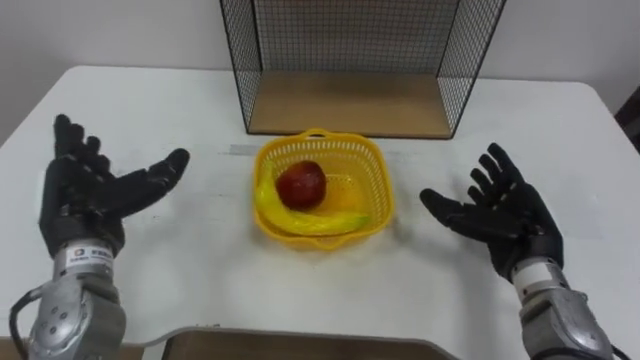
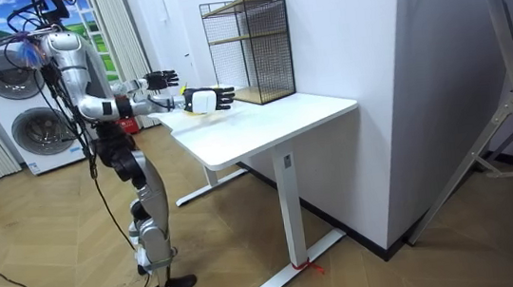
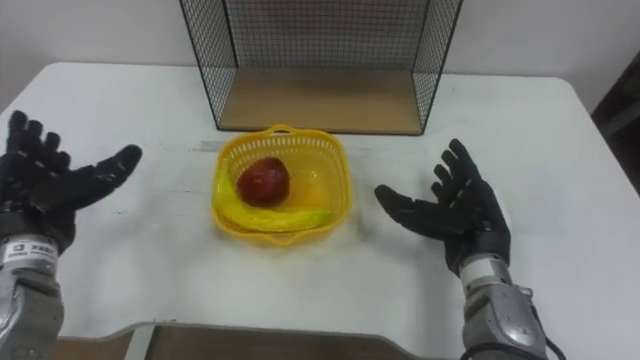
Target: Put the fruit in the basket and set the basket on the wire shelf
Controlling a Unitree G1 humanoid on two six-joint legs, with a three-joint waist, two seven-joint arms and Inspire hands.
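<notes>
White counter (image 1: 200, 260) is filling most of the left eye view. At upper centre the wire shelf (image 1: 350, 105) is standing on it, its top cut off by the frame's upper edge and its open front facing the yellow basket (image 1: 386, 190), which is sitting just before it at frame centre. An apple (image 1: 301, 184) and a banana (image 1: 322, 222) are lying inside the basket, touching each other; the basket wall is partly hiding the banana's near side. The left robot hand (image 1: 85, 200) is hovering at lower left, fingers spread wide and holding nothing. The right robot hand (image 1: 510, 215) is doing likewise at lower right. Both forearms are running off the lower edge. Bare counter is lying open between each hand and the basket.

Over in the right eye view, the counter's rounded far corner is showing at upper right, well apart from the basket.

From the room view, the robot is standing at the counter's end on the room view's left, washing machines (image 2: 11, 78) behind it, both arms reaching over the top. Its right robot hand is mostly hiding the basket.
</notes>
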